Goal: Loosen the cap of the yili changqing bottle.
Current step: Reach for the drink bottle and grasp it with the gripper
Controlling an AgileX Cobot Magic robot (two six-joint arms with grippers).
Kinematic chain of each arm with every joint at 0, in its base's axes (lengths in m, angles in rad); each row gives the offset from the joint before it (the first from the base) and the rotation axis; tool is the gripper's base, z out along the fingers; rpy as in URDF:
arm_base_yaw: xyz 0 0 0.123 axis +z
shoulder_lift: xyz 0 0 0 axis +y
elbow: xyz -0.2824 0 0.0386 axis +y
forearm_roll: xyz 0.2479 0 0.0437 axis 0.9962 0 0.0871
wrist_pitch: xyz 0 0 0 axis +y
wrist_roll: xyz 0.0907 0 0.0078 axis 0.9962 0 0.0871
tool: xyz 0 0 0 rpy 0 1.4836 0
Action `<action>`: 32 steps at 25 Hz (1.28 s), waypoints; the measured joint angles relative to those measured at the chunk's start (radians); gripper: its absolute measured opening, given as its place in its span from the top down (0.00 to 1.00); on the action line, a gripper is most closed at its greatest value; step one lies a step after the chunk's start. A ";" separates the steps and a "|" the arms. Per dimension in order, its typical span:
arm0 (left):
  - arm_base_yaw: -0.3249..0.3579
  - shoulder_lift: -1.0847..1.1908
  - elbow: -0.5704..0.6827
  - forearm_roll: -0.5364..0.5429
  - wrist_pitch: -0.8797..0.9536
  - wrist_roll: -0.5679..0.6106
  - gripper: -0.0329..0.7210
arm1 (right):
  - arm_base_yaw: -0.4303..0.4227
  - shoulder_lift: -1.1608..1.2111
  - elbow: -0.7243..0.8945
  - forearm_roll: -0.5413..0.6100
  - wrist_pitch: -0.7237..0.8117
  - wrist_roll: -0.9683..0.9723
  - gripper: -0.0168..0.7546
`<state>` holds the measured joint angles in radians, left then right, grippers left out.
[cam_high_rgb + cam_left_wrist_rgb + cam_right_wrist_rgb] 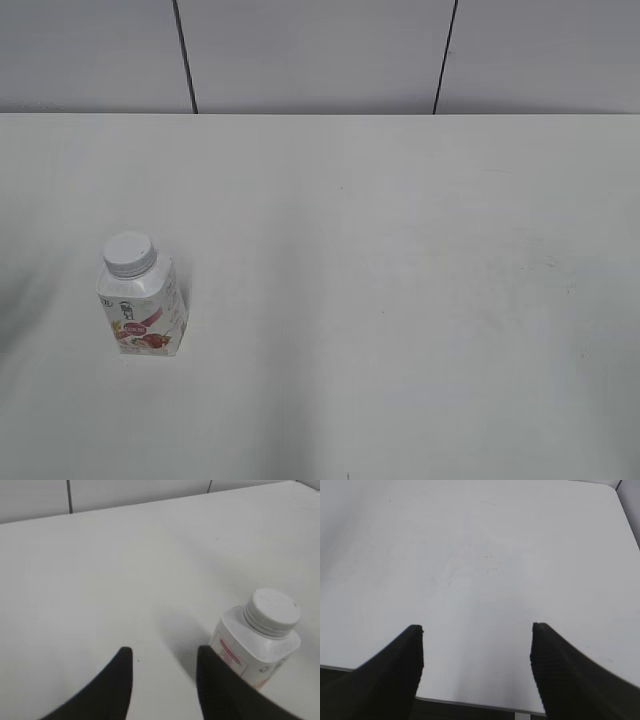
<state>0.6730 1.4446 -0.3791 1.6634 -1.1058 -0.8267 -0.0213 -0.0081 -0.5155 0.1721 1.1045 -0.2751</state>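
Observation:
The yili changqing bottle (143,315) stands upright on the left of the white table, with its white ribbed cap (130,253) on the neck. In the left wrist view the bottle (255,650) and cap (272,611) sit at the lower right. My left gripper (165,652) is open and empty, above the table; its right finger is just left of the bottle, with the bottle outside the jaws. My right gripper (476,627) is open and empty above the table's near edge. Neither gripper shows in the exterior view.
The white table (400,300) runs back to a grey panelled wall (320,50). Its near edge shows in the right wrist view (470,702), with dark floor below.

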 joint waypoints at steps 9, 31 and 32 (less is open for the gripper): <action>0.003 0.043 -0.058 0.063 -0.041 -0.001 0.11 | 0.000 0.000 0.000 0.000 0.000 0.000 0.29; 0.003 0.093 -0.170 0.174 -0.099 0.098 0.43 | 0.000 0.000 0.000 0.000 0.000 0.000 0.29; 0.003 0.093 -0.170 0.174 -0.099 0.103 0.43 | 0.000 0.000 0.000 0.000 0.000 0.000 0.29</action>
<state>0.6762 1.5380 -0.5487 1.8375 -1.2044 -0.7238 -0.0213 -0.0081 -0.5155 0.1721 1.1045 -0.2751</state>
